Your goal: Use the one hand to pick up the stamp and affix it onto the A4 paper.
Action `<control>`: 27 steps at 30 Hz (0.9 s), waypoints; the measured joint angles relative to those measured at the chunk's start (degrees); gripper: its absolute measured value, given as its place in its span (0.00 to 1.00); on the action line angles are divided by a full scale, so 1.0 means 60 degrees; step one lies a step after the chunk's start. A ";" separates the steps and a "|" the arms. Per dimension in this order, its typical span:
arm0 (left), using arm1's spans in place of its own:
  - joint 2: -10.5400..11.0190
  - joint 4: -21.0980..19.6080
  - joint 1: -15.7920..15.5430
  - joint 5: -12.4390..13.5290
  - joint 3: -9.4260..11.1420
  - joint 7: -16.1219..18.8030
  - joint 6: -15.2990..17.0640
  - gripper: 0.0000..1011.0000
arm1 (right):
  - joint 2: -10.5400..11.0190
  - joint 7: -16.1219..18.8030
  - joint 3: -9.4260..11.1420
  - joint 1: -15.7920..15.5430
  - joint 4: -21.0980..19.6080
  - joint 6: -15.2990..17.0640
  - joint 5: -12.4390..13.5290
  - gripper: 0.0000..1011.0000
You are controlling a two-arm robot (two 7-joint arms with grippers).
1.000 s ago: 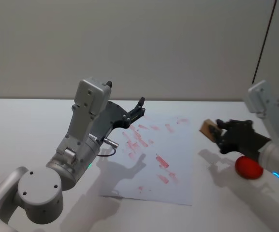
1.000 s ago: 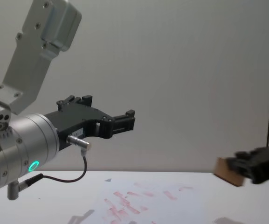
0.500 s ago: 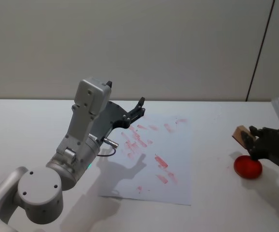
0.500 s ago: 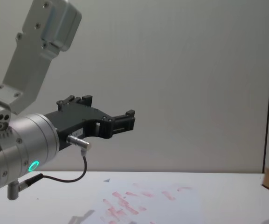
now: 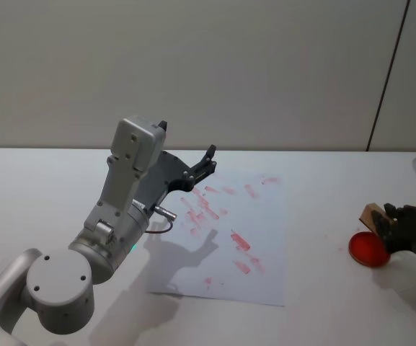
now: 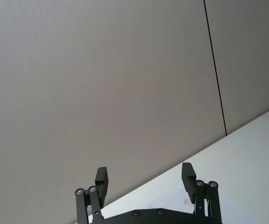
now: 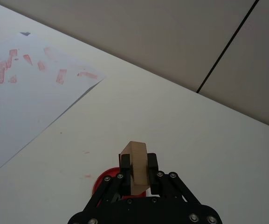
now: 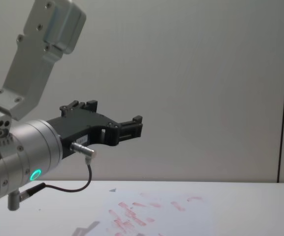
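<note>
There are two grippers, one wooden stamp, one sheet of paper and one red ink pad on the white table (image 5: 34, 180). The right gripper (image 7: 138, 164) is at the far right of the table, closed on the stamp (image 7: 136, 166), a pale wooden block pinched between its black fingers (image 7: 124, 161). It hangs right above the round red ink pad (image 5: 368, 249), well apart from the paper; whether the stamp touches the pad cannot be told. The paper (image 5: 265, 238) lies flat in the middle of the table, scattered with many small red marks. The left gripper (image 5: 203, 164) is raised above the paper's left edge, its fingers (image 6: 102, 179) spread wide and holding nothing, a green light glowing on its wrist (image 8: 35, 174).

A second ago the right gripper held the stamp just beside the paper's right edge, with the ink pad showing to its right. Since then it has drawn back toward the right edge of the table and now sits over the pad. The left gripper and the paper have not moved
</note>
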 joint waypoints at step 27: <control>0.0000 0.0000 0.0000 0.0000 0.0000 0.0000 0.0000 0.99 | -0.0091 0.0242 -0.0095 0.0063 0.0251 0.0366 -0.0297 0.29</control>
